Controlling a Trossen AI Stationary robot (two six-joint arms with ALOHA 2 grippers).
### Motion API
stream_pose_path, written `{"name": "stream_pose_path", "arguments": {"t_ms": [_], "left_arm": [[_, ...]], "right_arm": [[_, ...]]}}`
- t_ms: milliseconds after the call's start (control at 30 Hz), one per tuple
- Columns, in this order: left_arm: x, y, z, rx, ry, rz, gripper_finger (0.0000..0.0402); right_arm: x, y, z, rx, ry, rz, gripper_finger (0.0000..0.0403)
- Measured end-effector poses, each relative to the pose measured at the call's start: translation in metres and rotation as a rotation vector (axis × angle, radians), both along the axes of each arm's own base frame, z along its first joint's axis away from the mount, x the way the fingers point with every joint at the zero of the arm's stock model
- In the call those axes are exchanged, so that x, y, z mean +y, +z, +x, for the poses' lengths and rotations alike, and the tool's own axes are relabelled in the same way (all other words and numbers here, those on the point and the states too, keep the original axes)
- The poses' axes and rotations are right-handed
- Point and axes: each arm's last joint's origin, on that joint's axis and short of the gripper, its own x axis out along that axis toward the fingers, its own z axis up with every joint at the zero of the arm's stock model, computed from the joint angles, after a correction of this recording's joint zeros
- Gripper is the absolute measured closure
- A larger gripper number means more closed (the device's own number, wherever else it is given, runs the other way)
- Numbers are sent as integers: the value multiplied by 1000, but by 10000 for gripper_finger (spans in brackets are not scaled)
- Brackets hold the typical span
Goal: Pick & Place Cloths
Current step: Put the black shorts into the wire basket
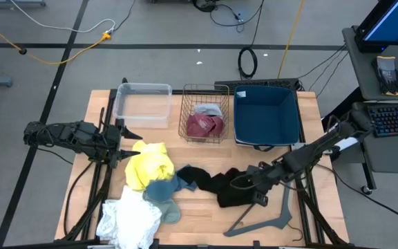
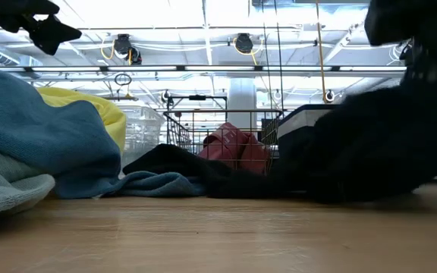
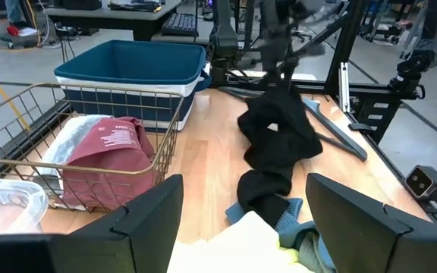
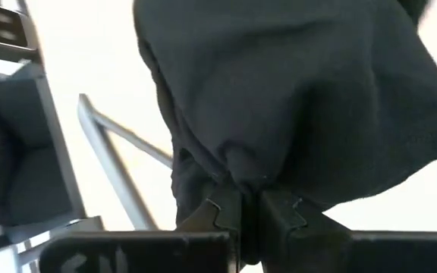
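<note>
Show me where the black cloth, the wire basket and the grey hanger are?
black cloth (image 1: pixel 230 188): high view, middle of its bunched body.
wire basket (image 1: pixel 185 114): high view, its left wall.
grey hanger (image 1: pixel 285 206): high view, its upright bar.

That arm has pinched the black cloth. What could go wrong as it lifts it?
The right gripper has its jaws shut on only a small fold of the soft black fabric cloth, so it might slip free. The cloth's far end lies against the teal-blue fabric cloth, which could be dragged along. The grey plastic clothes hanger lies just beside the grasp and might snag or get pushed.
</note>
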Motion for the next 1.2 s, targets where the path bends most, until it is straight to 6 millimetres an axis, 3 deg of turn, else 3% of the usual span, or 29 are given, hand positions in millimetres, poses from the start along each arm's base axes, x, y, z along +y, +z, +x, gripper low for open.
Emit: {"name": "stream_pose_path", "arguments": {"t_ms": [667, 800, 1033, 1200], "left_arm": [[0, 0, 0, -4, 0, 42, 119], [0, -4, 3, -17, 2, 40, 119], [-3, -34, 15, -15, 0, 47, 119], [-3, -42, 18, -36, 1, 39, 119]], "right_arm": [[9, 97, 19, -352, 133, -13, 396], [9, 109, 21, -409, 158, -45, 396], [9, 120, 22, -488, 219, -111, 396], [10, 126, 26, -591, 265, -178, 396]]}}
